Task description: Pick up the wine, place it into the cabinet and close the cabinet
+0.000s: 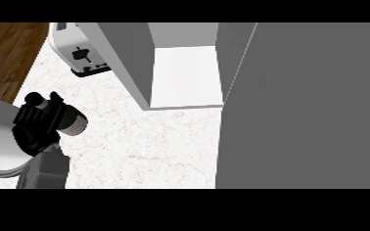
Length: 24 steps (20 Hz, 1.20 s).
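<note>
We find one hand in view, the left hand (34,127), low at the left edge, its black fingers curled round a pale cylindrical object that we take to be the wine (72,122); the fingers hide most of it, so we cannot confirm its full shape. The right hand does not show.

Ahead and to the right of the hand stands the cabinet (184,78), its white interior exposed. The large grey panel (296,107) further right appears to be its open door. Directly ahead of the hand, just left of the cabinet, sits a toaster (81,54) on the counter (145,147).

The step in hand, in our judgement, is the carry. To do it well, we would move the wine right and forward across the bare marble, keep it upright, pass well clear of the toaster and the cabinet's near side wall, and set it down deep on the white floor before letting go.

Count: one wine, one cabinet, one door, one toaster, one hand.
</note>
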Each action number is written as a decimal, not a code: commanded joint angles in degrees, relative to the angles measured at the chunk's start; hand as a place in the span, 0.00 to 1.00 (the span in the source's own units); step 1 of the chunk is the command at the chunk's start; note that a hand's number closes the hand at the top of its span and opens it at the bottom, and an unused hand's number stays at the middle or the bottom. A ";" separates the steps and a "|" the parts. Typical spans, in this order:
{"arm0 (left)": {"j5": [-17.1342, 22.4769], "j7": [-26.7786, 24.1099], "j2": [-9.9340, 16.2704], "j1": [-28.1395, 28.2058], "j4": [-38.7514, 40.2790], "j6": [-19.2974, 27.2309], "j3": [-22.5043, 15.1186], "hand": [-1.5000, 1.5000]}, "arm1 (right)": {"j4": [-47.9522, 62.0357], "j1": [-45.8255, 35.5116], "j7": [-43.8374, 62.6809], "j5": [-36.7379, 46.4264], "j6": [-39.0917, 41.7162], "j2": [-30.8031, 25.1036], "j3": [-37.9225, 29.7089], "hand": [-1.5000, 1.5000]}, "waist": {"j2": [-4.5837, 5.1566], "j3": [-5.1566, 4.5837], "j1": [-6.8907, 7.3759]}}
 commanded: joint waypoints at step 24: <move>-3.69 13.09 -4.74 17.13 -34.23 -15.60 -39.30 1.00 | -11.96 3.95 6.84 -7.08 0.56 -2.14 -4.81 0.00 | -0.11 -0.47 1.82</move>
